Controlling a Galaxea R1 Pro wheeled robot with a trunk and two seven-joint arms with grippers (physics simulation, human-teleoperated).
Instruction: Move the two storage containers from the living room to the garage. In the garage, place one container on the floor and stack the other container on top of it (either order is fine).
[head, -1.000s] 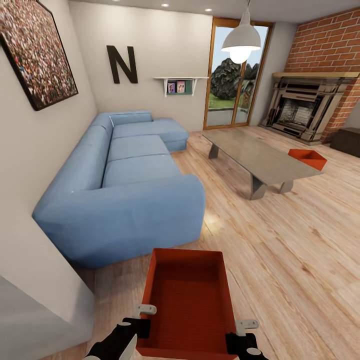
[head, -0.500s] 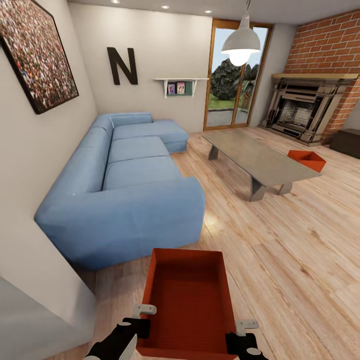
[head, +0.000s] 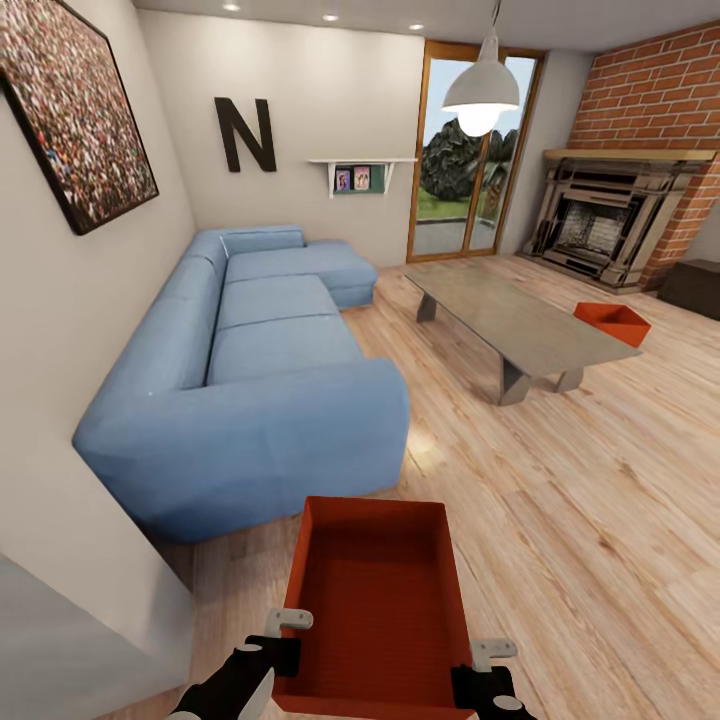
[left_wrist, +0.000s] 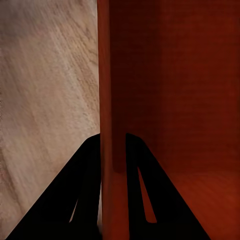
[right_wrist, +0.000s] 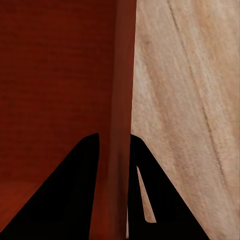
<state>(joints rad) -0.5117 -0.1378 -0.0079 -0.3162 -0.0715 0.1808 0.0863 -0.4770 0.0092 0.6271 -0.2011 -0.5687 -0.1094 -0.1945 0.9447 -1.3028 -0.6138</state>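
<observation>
Storage container (head: 372, 590), orange-red, held low and centred over the light wood-plank floor (head: 580, 500) of the living room. Left pincer (left_wrist: 111, 165) clamped on its left side wall, one finger inside, one outside; right pincer (right_wrist: 116, 165) likewise clamped on the right side wall. Second storage container (head: 611, 322) resting on the floor just beyond the grey low table (head: 515, 320), near the brick fireplace (head: 605, 225). Blue sofa (head: 250, 370) along the left wall.

One orange-red storage container (head: 375, 600) is held level between the left gripper (head: 283, 640) and right gripper (head: 478, 668); the other container (head: 612, 322) is seen far ahead on the wood floor (head: 560, 500).
</observation>
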